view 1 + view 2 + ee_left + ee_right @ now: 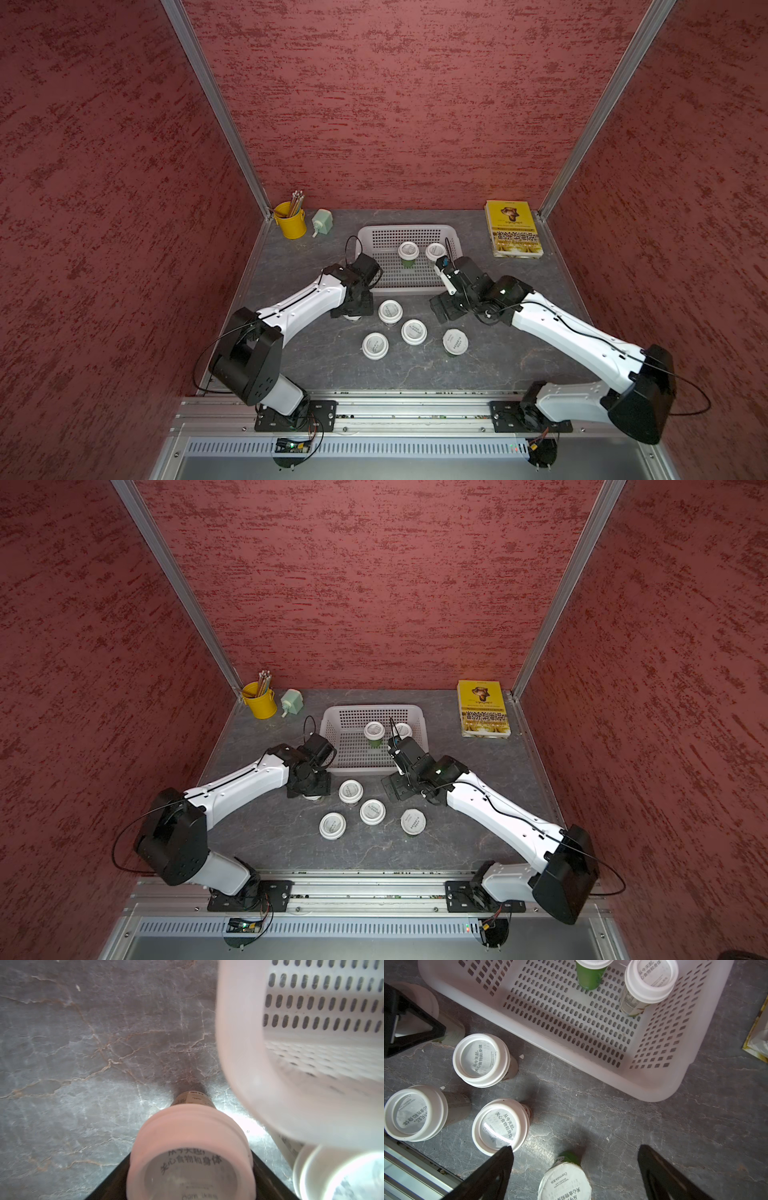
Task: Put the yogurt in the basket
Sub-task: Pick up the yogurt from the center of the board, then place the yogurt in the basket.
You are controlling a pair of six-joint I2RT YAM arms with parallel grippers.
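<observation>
2 yogurt cups [408, 250] upright in the right half of the basket [409, 227]. 4 more cups [390, 311] loose on the table [316, 365], just near of the basket. At their left a 5th cup [187, 1124], base on the table, between the jaws of the left gripper [190, 1157]: jaws against both sides of its lid, seemingly clamped. Right gripper [575, 1148] spread wide, empty, above the near-right cup [564, 1183]. Step in hand, by the look: pickup of cup 3. Next: lift straight, clear the rolled rim, set down in the bare left half.

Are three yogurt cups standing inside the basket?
No: a top view shows only two yogurt cups in the basket, side by side.
</observation>
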